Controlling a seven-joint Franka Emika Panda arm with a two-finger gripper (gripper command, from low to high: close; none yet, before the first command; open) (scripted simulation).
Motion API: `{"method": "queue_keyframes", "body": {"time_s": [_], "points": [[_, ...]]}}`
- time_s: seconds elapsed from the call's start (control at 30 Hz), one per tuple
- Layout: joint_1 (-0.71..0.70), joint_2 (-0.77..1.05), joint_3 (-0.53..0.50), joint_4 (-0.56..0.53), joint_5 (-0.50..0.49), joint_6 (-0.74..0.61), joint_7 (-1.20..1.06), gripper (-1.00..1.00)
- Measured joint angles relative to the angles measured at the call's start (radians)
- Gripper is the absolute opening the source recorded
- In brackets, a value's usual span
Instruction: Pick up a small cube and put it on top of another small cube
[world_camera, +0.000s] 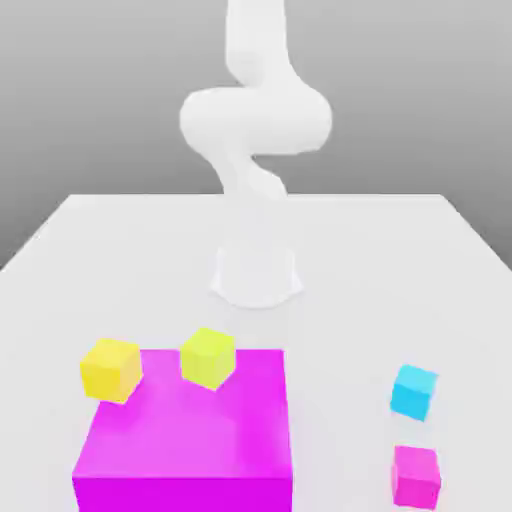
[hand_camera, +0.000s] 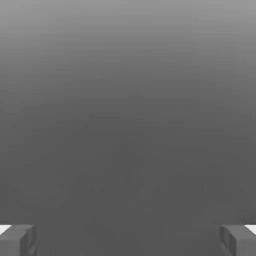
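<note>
Counting left to right, we see two yellow cubes (world_camera: 110, 369) (world_camera: 208, 357) by one big magenta block (world_camera: 185, 440), one cyan cube (world_camera: 414, 390), one small magenta cube (world_camera: 416, 476); white table (world_camera: 120, 260), grey backdrop. Gripper (hand_camera: 128, 240) fingers spread wide, grasping nothing.

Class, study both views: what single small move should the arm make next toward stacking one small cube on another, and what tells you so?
Probably lower the gripper toward one small cube, for instance the cyan cube. Its jaws stand wide apart with nothing between them, and the cyan cube and the small magenta cube sit apart on the table, unstacked, so nothing has been picked up yet.
</note>
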Motion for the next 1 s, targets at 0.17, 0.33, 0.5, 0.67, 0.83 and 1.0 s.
{"method": "queue_keyframes", "body": {"time_s": [0.17,0.33,0.5,0.67,0.83,1.0], "points": [[0.103,0.19,0.029,-0.097,0.014,0.114,-0.11,0.0],[0.191,0.37,0.072,-0.19,0.025,0.223,-0.213,0.0],[0.267,0.551,0.126,-0.284,0.021,0.332,-0.306,0.0],[0.352,0.735,0.175,-0.377,-0.029,0.441,-0.364,0.0],[0.406,0.918,0.121,-0.379,-0.134,0.576,-0.315,0.0],[0.456,1.017,0.062,-0.36,-0.172,0.656,-0.286,-1.0]]}}
